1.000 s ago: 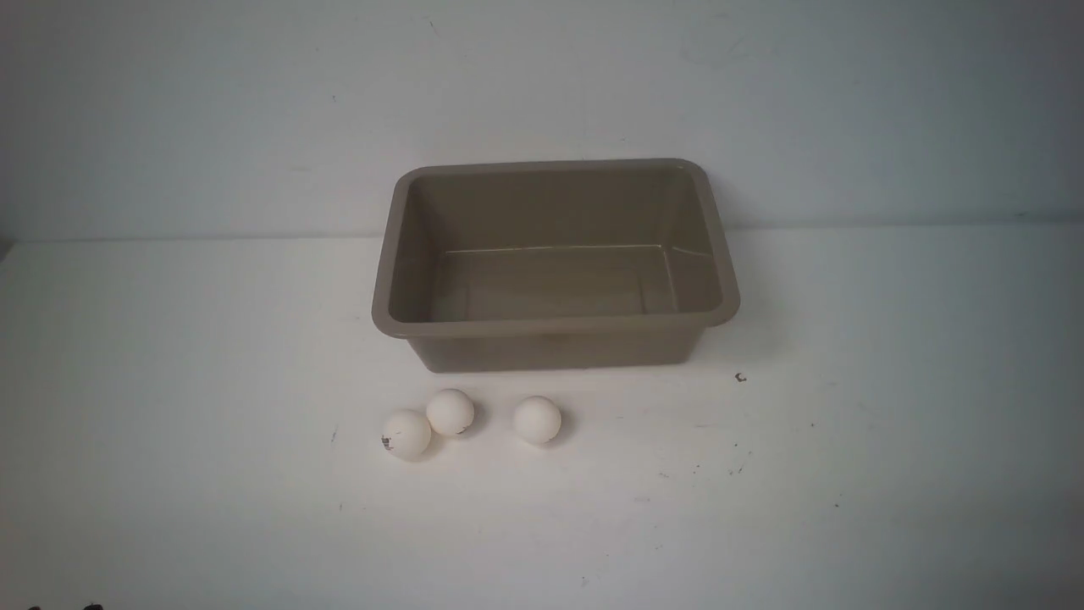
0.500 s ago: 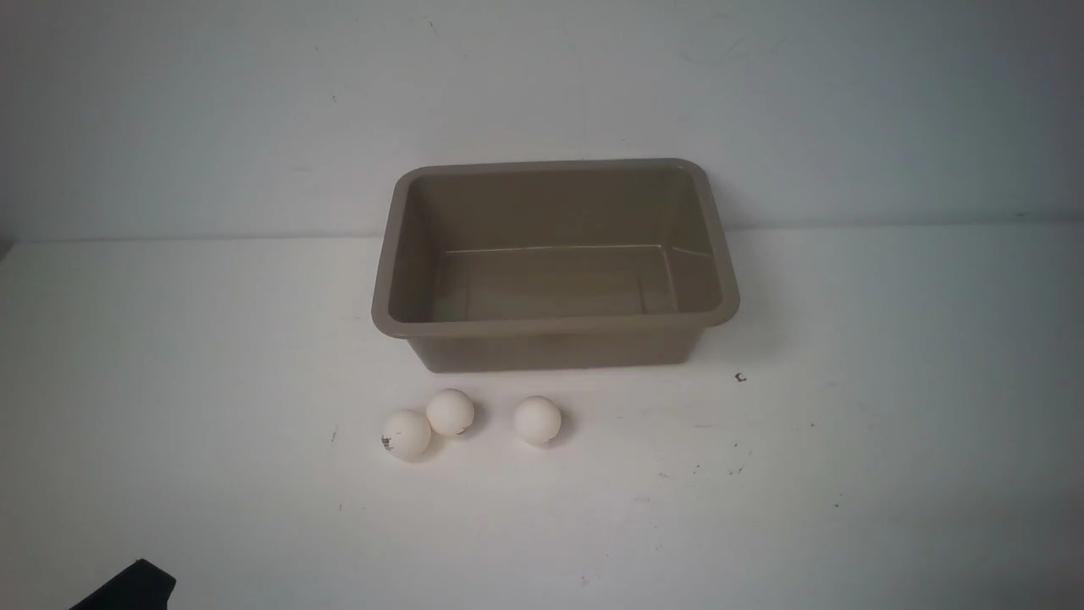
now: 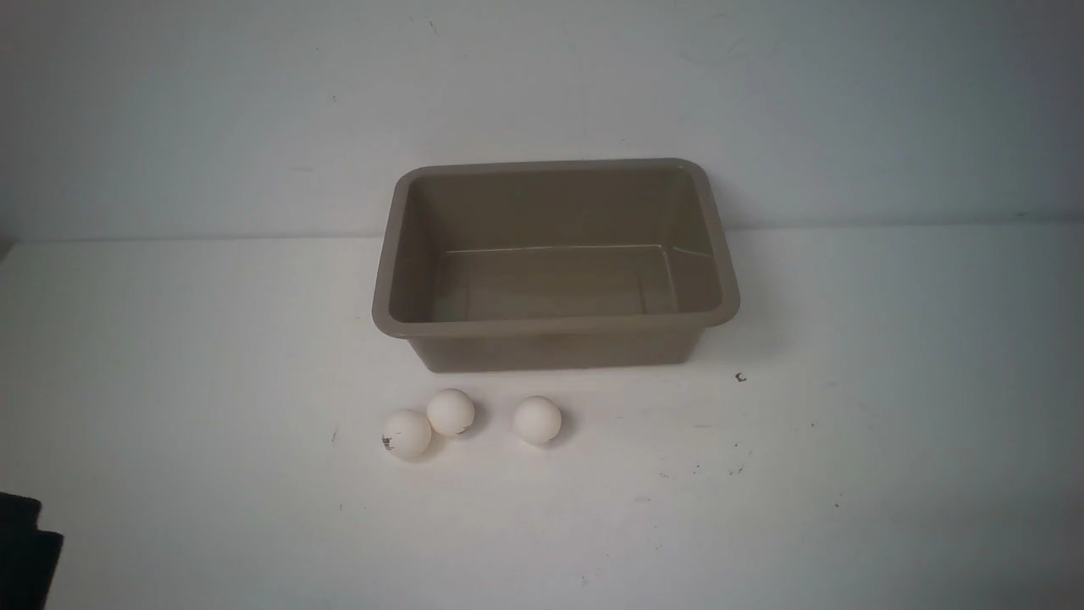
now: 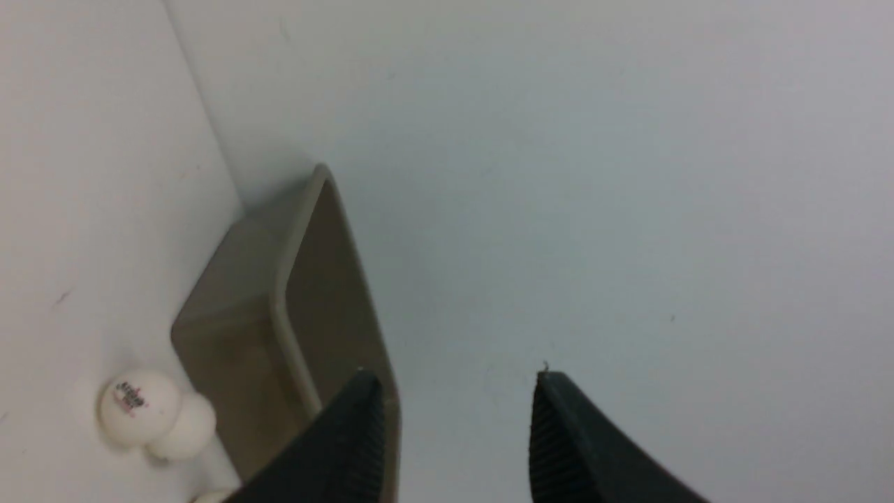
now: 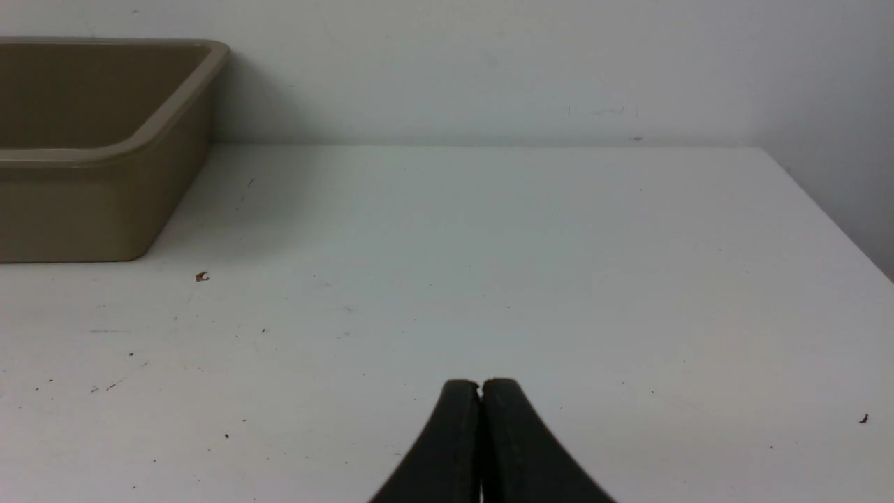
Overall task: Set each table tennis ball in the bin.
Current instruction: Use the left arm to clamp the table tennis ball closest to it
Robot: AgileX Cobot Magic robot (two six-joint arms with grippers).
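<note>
Bin upright, long axis left-right

A plain, pale grey-white wall fills the far side and meets a white tabletop along a straight, level seam. A few faint scuffs mark the wall. The tabletop is matte, with small dark specks scattered on its right half and a tiny dark curled scrap farther back. The light is soft and even, dimmer toward the corners. The right wrist view shows the tabletop's right edge.
</note>
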